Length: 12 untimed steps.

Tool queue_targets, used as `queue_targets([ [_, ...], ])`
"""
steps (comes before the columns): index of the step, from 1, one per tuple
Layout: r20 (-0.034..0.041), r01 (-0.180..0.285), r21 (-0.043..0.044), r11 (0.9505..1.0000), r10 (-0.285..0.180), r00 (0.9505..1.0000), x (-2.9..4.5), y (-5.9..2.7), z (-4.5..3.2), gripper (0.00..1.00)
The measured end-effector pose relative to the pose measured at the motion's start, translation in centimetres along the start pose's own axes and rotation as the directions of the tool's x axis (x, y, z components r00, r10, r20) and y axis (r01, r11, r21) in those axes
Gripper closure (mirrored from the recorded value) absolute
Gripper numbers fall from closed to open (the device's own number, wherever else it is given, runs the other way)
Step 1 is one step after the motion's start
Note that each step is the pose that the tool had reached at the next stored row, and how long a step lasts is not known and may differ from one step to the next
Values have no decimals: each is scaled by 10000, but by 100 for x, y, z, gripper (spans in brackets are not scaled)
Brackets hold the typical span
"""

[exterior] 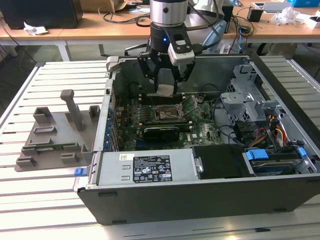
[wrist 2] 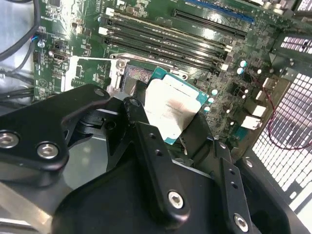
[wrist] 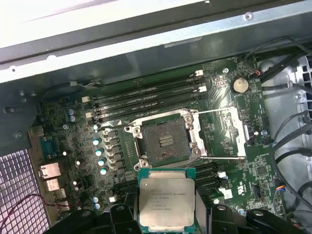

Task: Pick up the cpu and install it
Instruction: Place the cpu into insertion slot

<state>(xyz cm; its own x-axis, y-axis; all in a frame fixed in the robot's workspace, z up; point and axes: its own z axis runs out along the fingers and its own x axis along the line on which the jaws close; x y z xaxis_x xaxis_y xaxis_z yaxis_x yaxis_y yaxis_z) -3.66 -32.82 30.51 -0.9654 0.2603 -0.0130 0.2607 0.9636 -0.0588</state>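
Note:
The cpu [exterior: 165,90], a flat square chip with a silver top and a green rim, hangs inside the open computer case with my gripper [exterior: 166,84] shut on its edges. It hovers well above the motherboard, a little toward the case's back wall from the open black socket [exterior: 166,112]. In the first wrist view the cpu [wrist: 166,200] sits between the black fingers [wrist: 119,217], beside the bare socket [wrist: 165,140] with its metal load plate [wrist: 224,129] swung open. The second wrist view shows the cpu [wrist 2: 171,105] tilted over the socket's corner [wrist 2: 137,74].
The case [exterior: 150,200] lies on a slatted white table. Memory slots [wrist: 146,97] run beside the socket. A drive cage [exterior: 240,100] and coloured cables [exterior: 267,131] fill the exterior view's right. A grey fixture plate [exterior: 37,145] with upright posts lies to the case's left.

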Motion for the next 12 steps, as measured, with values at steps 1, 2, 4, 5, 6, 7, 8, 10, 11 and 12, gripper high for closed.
queue_targets([
  [1,-4,-76,1,10000,76,10000,0,0,0,45],
  [2,-9,-158,2,9999,158,9999,0,0,0,45],
  [4,-19,-332,5,9994,332,9994,0,0,0,45],
  [5,-27,-469,7,9989,469,9989,0,0,0,45],
  [6,-36,-626,10,9980,626,9980,0,0,0,45],
  [7,-41,-709,12,9975,709,9975,0,0,0,45],
  [8,-52,-912,16,9958,912,9958,0,0,0,45],
  [10,-71,-1248,23,9922,1249,9921,0,0,0,45],
  [11,-83,-1462,27,9893,1462,9892,-1,0,0,45],
  [12,-91,-1592,31,9872,1592,9872,0,0,0,45],
])
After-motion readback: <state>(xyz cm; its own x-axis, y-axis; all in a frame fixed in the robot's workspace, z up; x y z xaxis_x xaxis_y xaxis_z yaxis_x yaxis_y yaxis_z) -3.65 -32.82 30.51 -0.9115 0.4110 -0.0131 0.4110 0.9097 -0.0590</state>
